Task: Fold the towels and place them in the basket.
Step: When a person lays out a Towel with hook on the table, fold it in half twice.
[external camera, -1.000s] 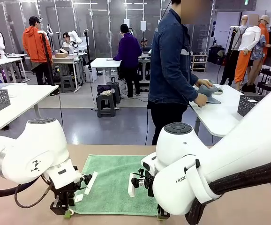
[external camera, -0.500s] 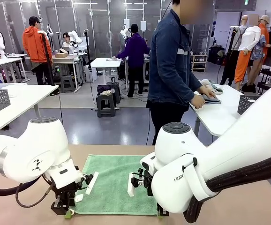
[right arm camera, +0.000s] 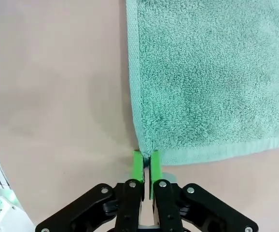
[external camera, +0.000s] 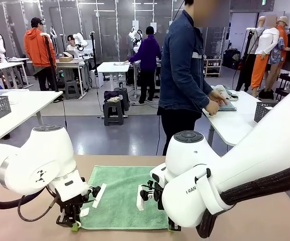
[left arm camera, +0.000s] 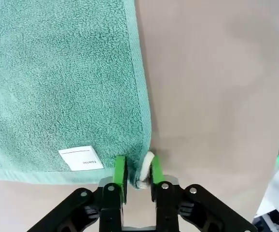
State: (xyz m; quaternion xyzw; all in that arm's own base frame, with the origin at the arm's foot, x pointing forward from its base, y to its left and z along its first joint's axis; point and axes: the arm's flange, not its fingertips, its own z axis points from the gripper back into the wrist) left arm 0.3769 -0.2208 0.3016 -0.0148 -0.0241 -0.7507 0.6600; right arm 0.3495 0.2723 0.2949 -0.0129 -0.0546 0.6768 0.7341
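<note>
**Observer:** What has changed over the last second?

**Operator:** The jaws have. A second ago I had both pairs standing part open at the towel's near corners. Now the left gripper (left arm camera: 135, 170) is closed on one near corner of the mint green towel (left arm camera: 57, 72), with a fold of hem squeezed between its green pads (left arm camera: 120, 171). The right gripper (right arm camera: 146, 162) is closed on the other near corner, its pads almost meeting with only the hem's thickness between them.

**Observer:** Has the towel itself moved?

**Operator:** No. It lies flat on the table (left arm camera: 216, 96), as before, and spreads away ahead of each gripper's fingertips. Its white label (left arm camera: 80, 157) sits just beside the left gripper's pads, inside the hem.

**Observer:** What does that mean for the task?

**Operator:** I judge the grasp finished and the first fold ready to begin. I would lift both corners together and carry them forward, away from the grippers' present spot, onto the far edge. The right pinch seems to hold very little cloth and might slip on the lift. No fold has been made yet, and nothing has gone to the basket.
</note>
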